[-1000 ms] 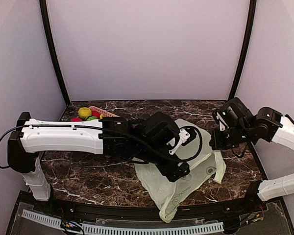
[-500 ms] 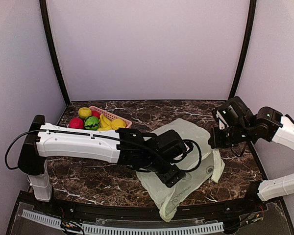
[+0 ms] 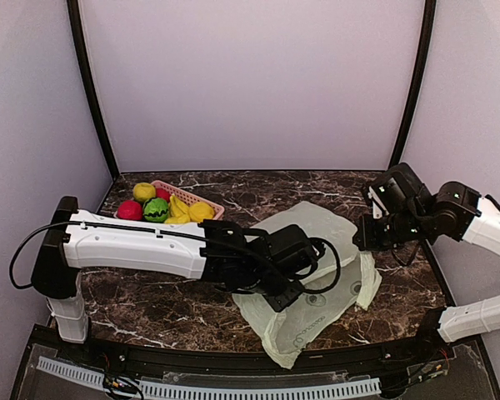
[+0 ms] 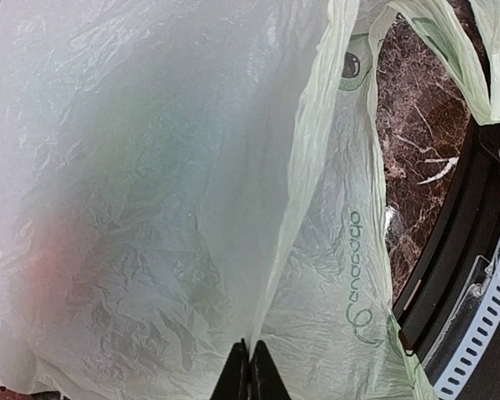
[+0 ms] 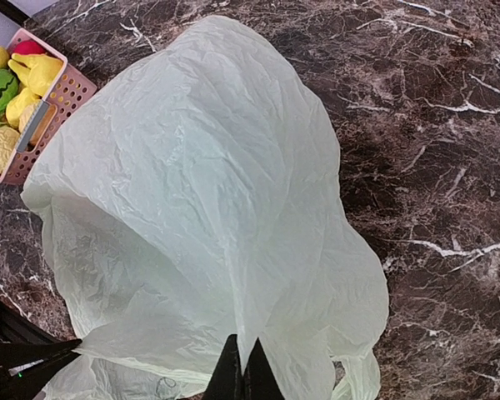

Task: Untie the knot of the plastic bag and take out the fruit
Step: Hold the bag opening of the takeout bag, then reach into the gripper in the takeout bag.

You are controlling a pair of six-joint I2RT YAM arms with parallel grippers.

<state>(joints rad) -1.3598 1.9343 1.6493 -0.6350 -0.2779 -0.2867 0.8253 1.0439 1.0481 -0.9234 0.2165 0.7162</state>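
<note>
Wrist views: the left gripper (image 4: 250,368) and right gripper (image 5: 242,371) each pinch the pale green translucent plastic bag (image 4: 133,275), apparently opening it. Blurred tints suggest fruit (image 4: 46,250) behind it. Next, pull the mouth apart.

Bright, even overhead light w/ soft shadows, small glare on tabletop (image 4: 417,167), wrist cams sharp.

A dark brown marble surface (image 3: 150,307) with white veins sits inside plain pale lilac walls (image 3: 250,83); black poles (image 3: 110,162) rise from its far corners.
</note>
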